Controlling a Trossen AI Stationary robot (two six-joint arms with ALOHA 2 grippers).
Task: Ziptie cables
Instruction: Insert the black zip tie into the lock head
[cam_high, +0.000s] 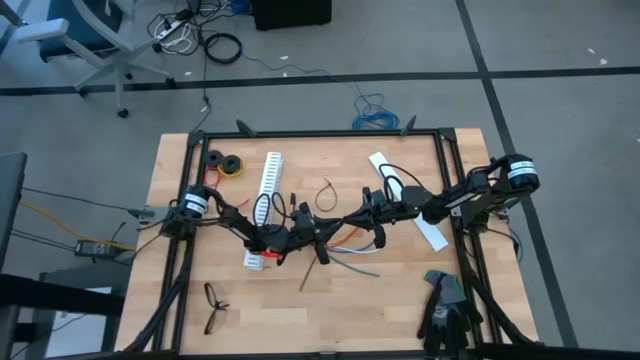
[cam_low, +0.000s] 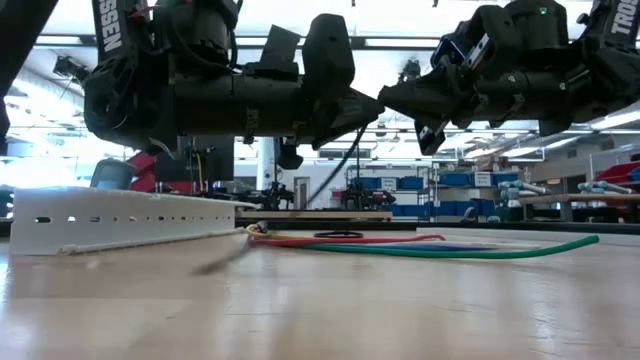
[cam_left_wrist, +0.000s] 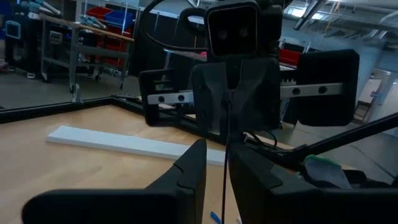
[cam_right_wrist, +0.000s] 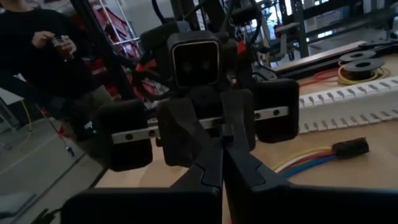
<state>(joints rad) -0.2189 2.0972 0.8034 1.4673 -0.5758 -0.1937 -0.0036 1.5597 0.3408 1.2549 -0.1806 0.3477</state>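
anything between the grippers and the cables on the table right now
Nothing visible blocks them. The left gripper and right gripper meet tip to tip in mid-air, pinching a ziptie. The cables lie on bare tabletop just below, open air between. The white slotted strip lies off to one side.

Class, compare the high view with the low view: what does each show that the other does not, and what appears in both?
Only the high view shows the black eyeglasses, the gloves, the wire spools and the flat white strip under the right arm.

Only the low view shows the room beyond the table, with blue bins on shelving.

Both show the cables lying on the table, the white slotted strip, and the left gripper and right gripper meeting above them.
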